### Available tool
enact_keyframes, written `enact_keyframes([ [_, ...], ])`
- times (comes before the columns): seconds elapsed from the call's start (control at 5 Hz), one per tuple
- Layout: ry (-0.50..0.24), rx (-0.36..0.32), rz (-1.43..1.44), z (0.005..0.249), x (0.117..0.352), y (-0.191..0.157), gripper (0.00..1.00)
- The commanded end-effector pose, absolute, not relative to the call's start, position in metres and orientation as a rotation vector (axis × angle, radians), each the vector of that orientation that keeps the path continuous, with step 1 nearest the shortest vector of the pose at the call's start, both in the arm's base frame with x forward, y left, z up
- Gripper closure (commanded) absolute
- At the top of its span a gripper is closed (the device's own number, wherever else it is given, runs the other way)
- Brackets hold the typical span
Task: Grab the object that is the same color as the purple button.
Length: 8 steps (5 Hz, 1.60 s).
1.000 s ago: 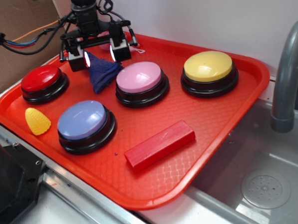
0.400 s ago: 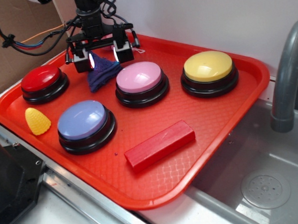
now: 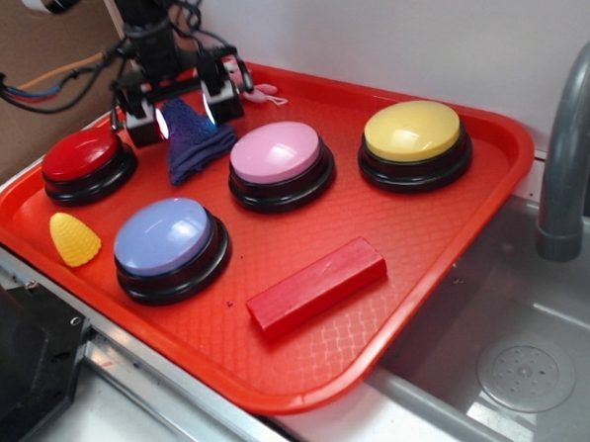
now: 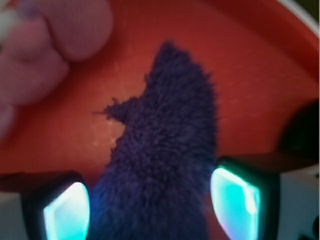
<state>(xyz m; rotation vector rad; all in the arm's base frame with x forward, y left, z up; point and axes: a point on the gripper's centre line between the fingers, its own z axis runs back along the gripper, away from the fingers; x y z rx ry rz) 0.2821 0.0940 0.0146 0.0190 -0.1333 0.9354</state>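
While the two glowing fingers (image 4: 235, 202) stand open on either side of it, the dark indigo cloth (image 3: 194, 144) lies between them, so the gripper (image 3: 181, 113) is not closed on the cloth. In the wrist view, the cloth (image 4: 165, 165) fills the gap between the pads and tapers to a fuzzy point beyond them. In the exterior view, it lies limp on the red tray (image 3: 445, 243), just left of the pink-lilac button (image 3: 277, 153) and behind the purple button (image 3: 164, 238), whose periwinkle dome is a paler shade of the same hue. To do this step well, the fingers should close firmly and lift straight up, clear of the pink-lilac button and the red button (image 3: 84, 158) to its left, because soft knit can slip or snag. The cloth looks woolly, thick and floppy. A pink plush toy (image 4: 45, 45) lies behind it, apart.
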Motion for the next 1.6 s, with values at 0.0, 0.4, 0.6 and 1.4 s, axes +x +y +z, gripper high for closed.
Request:
enact_keyframes([
  [0.0,-0.147,-0.037,0.76,-0.015,0.305,0.095,1.0],
  [0.4,-0.132,0.022,0.551,0.018,0.296,0.093,1.0],
  [0.6,-0.108,0.032,0.436,0.024,0.295,0.092,1.0],
  [1.4,-0.072,-0.003,-0.085,0.176,0.232,-0.039,1.0],
])
